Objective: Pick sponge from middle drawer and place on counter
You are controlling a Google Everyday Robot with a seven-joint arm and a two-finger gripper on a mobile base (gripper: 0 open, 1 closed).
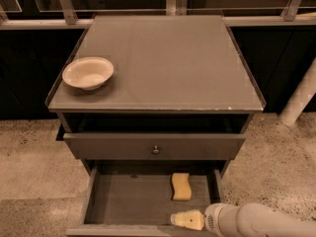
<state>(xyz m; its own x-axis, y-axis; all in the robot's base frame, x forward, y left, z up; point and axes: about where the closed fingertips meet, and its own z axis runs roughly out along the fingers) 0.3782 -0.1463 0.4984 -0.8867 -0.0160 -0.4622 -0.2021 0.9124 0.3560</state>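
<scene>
The gripper [187, 219] hangs over the open middle drawer's [128, 201] front edge, just in front of the sponge [181, 186], not touching it; it is spread fully open. The sponge lies on the drawer floor, with 1 bowl [88, 73] on the counter [168, 58] above it.

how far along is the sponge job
Done: the middle drawer is pulled open. In hand: the end effector hovers over the drawer's front edge, just short of the sponge, not touching it. Left: grasp the sponge, lift it and set it on the counter, which holds a cream bowl.
</scene>
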